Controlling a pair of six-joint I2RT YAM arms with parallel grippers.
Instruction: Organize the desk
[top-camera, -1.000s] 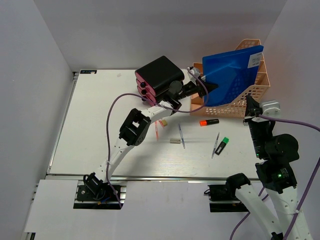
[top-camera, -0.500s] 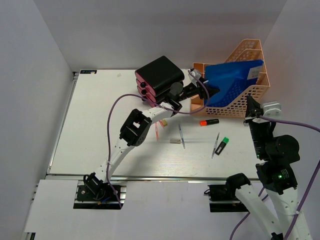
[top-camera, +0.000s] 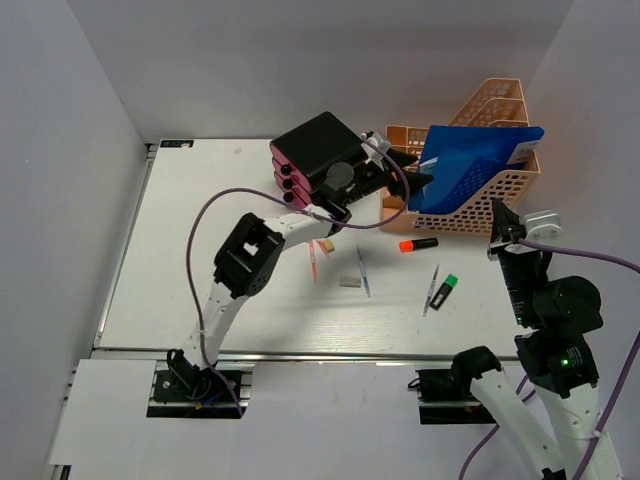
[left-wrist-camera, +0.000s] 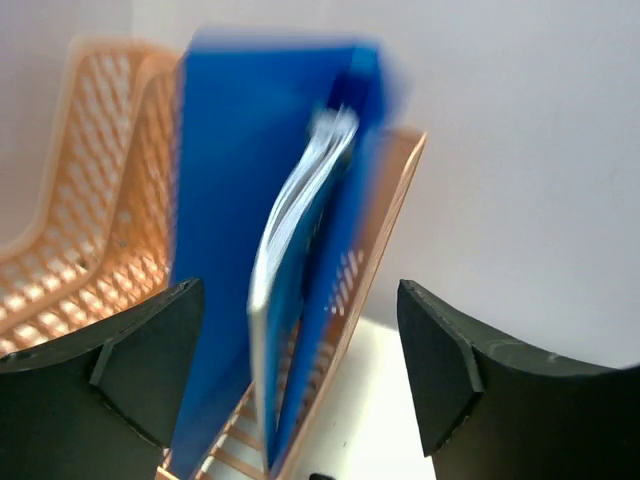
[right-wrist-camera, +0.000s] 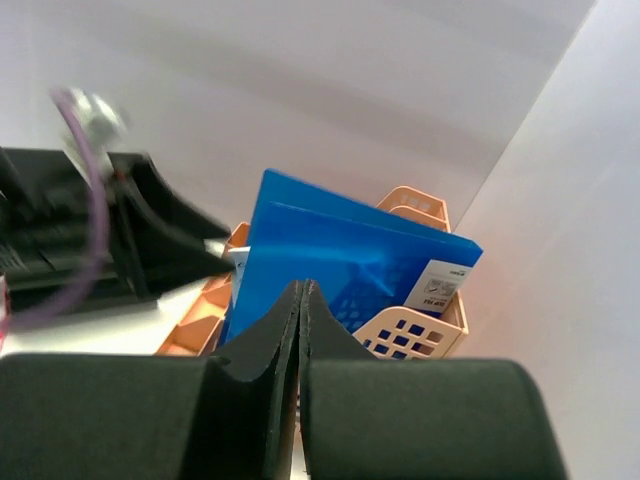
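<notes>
The left fingers (left-wrist-camera: 140, 360) are standing spread, having let go of the blue folder (top-camera: 470, 165). The folder is now sitting lower in the peach rack (top-camera: 510, 185) just ahead of them. The right fingers (right-wrist-camera: 260, 370) are staying pressed together near the rack. The surface (top-camera: 200, 250) is lying beneath both, with pens (top-camera: 363, 272) scattered on it.

I have my left arm (top-camera: 250, 258) stretched far forward, the left end effector (top-camera: 410, 171) spread wide. My right arm (top-camera: 556, 305) is folded upright near its base, the right end effector (right-wrist-camera: 302, 300) pressed closed.
</notes>
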